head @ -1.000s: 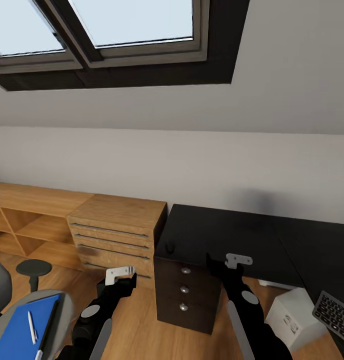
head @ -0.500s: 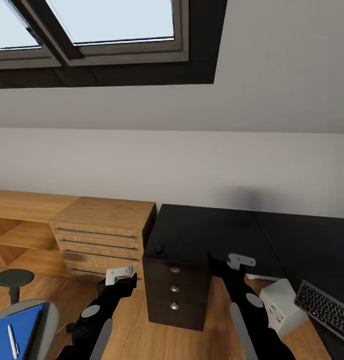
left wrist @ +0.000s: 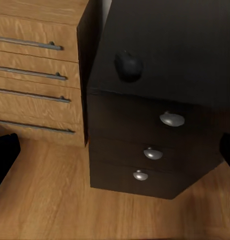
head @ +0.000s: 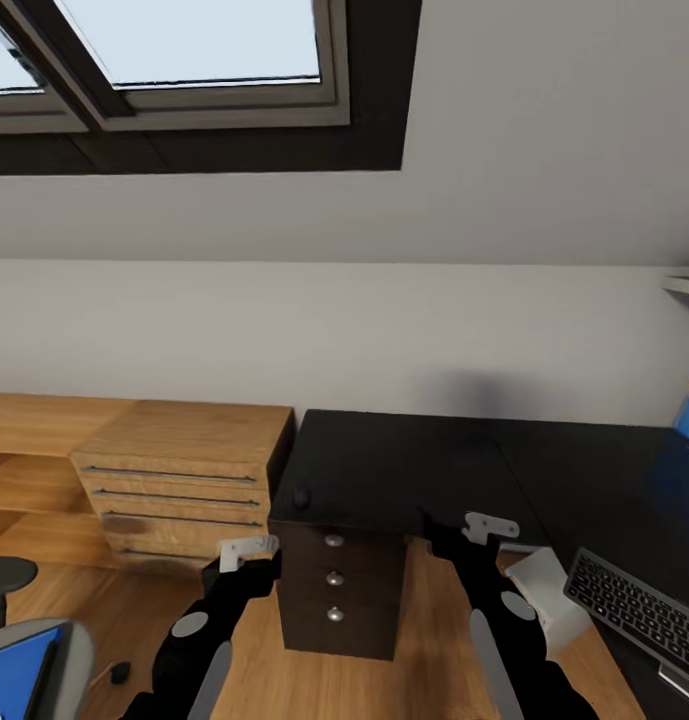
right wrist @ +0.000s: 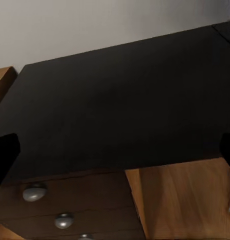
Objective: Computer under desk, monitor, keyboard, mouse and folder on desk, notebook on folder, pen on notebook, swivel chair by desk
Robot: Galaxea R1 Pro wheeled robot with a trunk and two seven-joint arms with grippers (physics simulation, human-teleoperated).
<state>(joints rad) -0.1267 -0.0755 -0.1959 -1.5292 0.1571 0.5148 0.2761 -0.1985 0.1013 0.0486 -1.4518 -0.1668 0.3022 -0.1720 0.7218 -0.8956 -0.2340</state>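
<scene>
A sloping white wall (head: 544, 150) with a dark-framed roof window (head: 184, 80) rises over the room, above a wooden floor (head: 424, 620). Against the wall stands the long black tabletop (head: 404, 465), matt and bare over most of its top, turning a corner toward the right; its near left end carries a stack of black drawers (head: 334, 590) with round silver knobs, three of them one under another. Just beside it on the left, touching or nearly so, is a light wooden drawer cabinet (head: 179, 465) with thin metal bar handles. The swivel chair (head: 44, 660) shows at the lower left corner as a grey rim, well apart from the tabletop, and the bright blue folder (head: 14, 670) lies flat on its seat. The keyboard (head: 634, 610), slim and dark with grey-black keys, lies at the lower right, on the tabletop's right wing as far as can be told. The white boxy computer (head: 544, 590) sits on the floor under the tabletop, partly behind the right arm. The small black rounded mouse (head: 302, 496) rests on the tabletop near its front left corner, above the drawers. The left hand (head: 246, 550) hangs over the floor before the cabinet, the right hand (head: 484, 525) before the tabletop's edge; both are spread wide with nothing between the fingers.
</scene>
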